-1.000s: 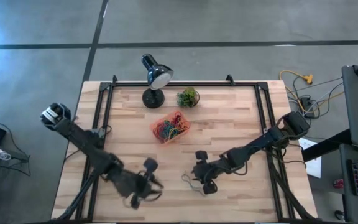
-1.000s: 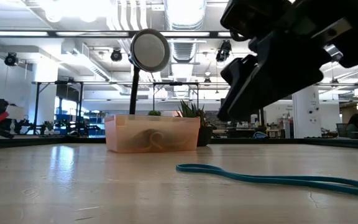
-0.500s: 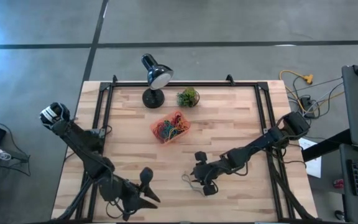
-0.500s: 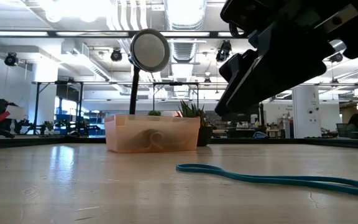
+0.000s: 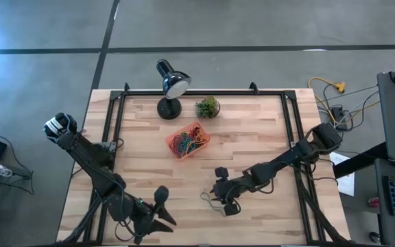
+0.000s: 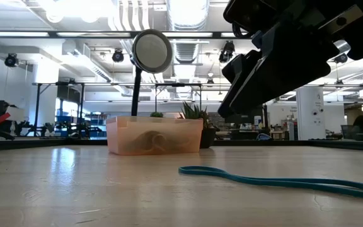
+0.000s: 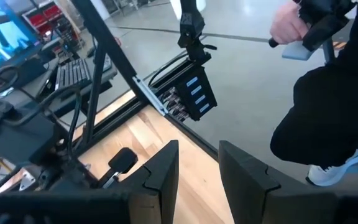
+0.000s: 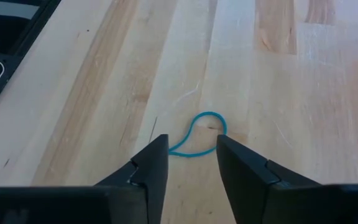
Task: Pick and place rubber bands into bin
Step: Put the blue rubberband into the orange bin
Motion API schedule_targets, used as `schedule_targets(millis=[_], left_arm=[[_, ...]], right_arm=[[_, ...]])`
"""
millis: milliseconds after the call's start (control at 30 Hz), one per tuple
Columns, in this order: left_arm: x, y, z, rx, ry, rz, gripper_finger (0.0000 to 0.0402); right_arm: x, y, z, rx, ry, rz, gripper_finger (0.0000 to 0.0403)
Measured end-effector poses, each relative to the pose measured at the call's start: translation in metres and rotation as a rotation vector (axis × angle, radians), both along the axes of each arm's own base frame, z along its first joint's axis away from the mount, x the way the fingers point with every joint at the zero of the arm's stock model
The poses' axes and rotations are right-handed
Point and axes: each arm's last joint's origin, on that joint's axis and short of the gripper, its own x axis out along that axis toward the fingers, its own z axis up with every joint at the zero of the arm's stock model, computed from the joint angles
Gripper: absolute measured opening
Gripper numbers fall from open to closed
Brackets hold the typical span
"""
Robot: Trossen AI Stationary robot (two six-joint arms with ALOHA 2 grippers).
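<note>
A thin teal rubber band lies flat on the wood as a drawn-out loop, also seen in the low view and the high view. My right gripper hangs open just above it, one finger on each side of the loop's near end, touching nothing; in the high view my right gripper is right of the table's middle, toward the near edge. The orange-red bin stands mid-table holding several coloured bands, and it shows in the low view. My left gripper is open at the near edge.
A black desk lamp and a small green potted plant stand behind the bin near the far edge. Past the near edge, the left wrist view shows a person in dark clothing. Bare wood lies between the band and the bin.
My left arm has swung back from the table toward its near edge and turned outward, then held still. My right gripper has stayed open over the teal band, which has not moved.
</note>
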Motion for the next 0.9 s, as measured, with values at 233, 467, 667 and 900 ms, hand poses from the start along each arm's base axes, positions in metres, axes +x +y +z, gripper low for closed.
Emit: schedule_targets(millis=[233, 467, 667, 900], left_arm=[[0.0, 0.0, 0.0, 0.003, -0.003, -0.013, 0.0098], [0.0, 0.0, 0.0, 0.002, -0.004, -0.013, 0.0098], [0.0, 0.0, -0.001, 0.002, 0.0, -0.015, 0.0098], [-0.003, 0.002, -0.018, -0.013, 0.048, -0.003, 0.0098]], right_arm=[[0.0, 0.0, 0.0, -0.003, 0.0, 0.002, 0.0126], [0.0, 0.0, 0.0, -0.004, 0.0, 0.002, 0.0132], [0.0, 0.0, 0.0, -0.004, -0.002, 0.001, 0.0127], [0.0, 0.0, 0.0, -0.008, -0.003, 0.003, 0.0123]])
